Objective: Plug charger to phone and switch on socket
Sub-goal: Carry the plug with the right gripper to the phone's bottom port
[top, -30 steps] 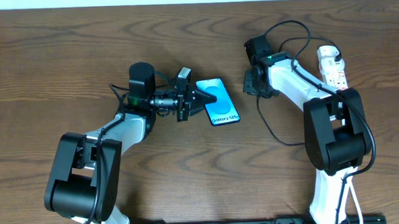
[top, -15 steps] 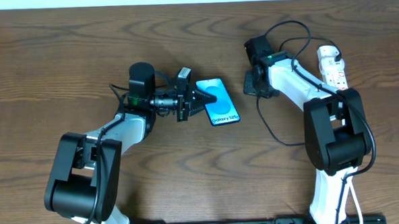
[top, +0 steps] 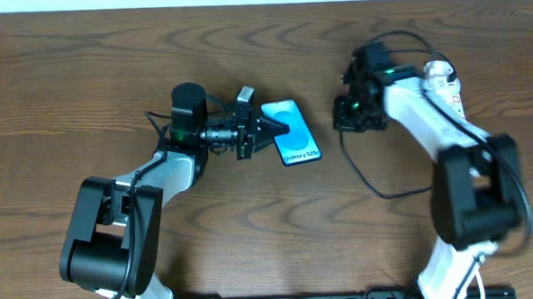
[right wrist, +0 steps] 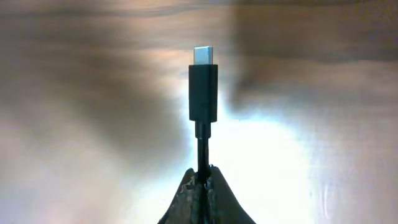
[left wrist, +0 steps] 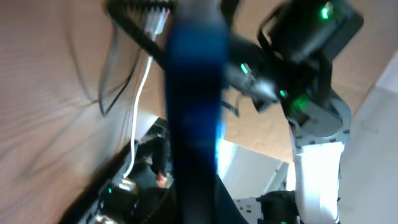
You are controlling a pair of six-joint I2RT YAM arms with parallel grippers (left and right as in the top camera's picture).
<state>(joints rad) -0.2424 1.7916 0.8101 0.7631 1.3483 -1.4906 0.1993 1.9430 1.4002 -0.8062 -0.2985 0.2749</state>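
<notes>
Worktop [top: 322, 84] is lying open between the phone [top: 295, 135] and the right gripper [right wrist: 204, 177], whose jaws are pinching the charger [right wrist: 203, 93] just below its connector. The left gripper [top: 262, 132] jaws are clamping the phone's left edge near the middle, and the socket [top: 444, 79] is sitting far right, partly hidden under the right arm [top: 419, 125].

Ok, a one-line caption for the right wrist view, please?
Right gripper shut on the charger cable, connector tip pointing outward over blurred wooden table.
</notes>
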